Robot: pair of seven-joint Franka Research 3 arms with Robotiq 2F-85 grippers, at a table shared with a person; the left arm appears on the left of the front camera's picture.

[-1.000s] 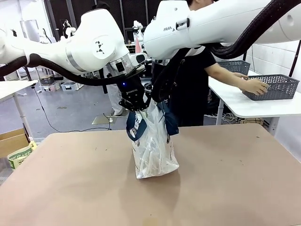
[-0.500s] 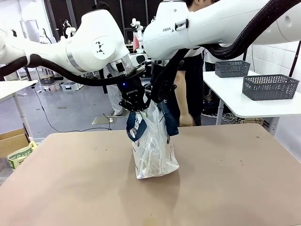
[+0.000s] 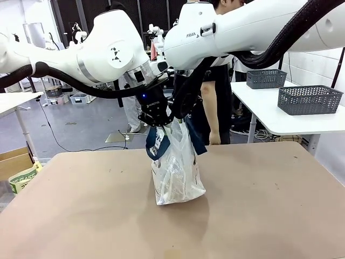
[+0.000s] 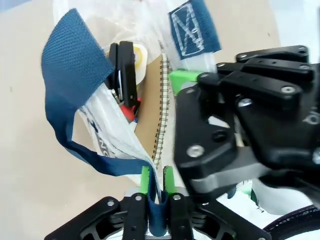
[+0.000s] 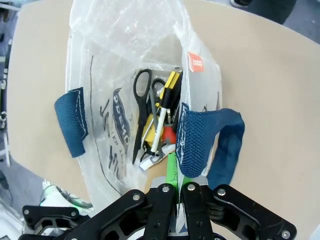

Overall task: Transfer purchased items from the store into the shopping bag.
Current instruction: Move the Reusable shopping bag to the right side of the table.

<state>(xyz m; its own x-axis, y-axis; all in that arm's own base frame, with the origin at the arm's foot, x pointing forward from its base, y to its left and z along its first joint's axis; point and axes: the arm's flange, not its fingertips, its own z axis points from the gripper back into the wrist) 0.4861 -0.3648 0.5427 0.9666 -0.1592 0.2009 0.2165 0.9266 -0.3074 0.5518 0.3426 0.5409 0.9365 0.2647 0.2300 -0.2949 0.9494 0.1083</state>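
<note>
Gripping shopping bag (image 3: 175, 178), left gripper (image 3: 160, 123) marked ROBOTIQ, bag script unreadable

2 glossy white arms (image 3: 102, 51) trail black ribbed cables (image 3: 64, 81); the left hand (image 4: 156, 174) is black (green pads (image 4: 145, 180), silver screws (image 4: 193, 150)).

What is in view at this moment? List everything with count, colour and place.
shopping bag: one, translucent whitish with navy handles, upright mid-table
scissors: one pair, black handles, inside the bag
pens: a few, yellow-black and white, inside the bag beside the scissors
spiral notebook: one, tan cover, inside the bag
baskets: two, dark grey, on the white side table at right
table: one, tan
cardboard box: one, brown, on the floor at left
person: one, dark top, standing beyond the table
left gripper: fingers shut on a navy handle
right gripper: fingers shut on the bag's top edge
</note>
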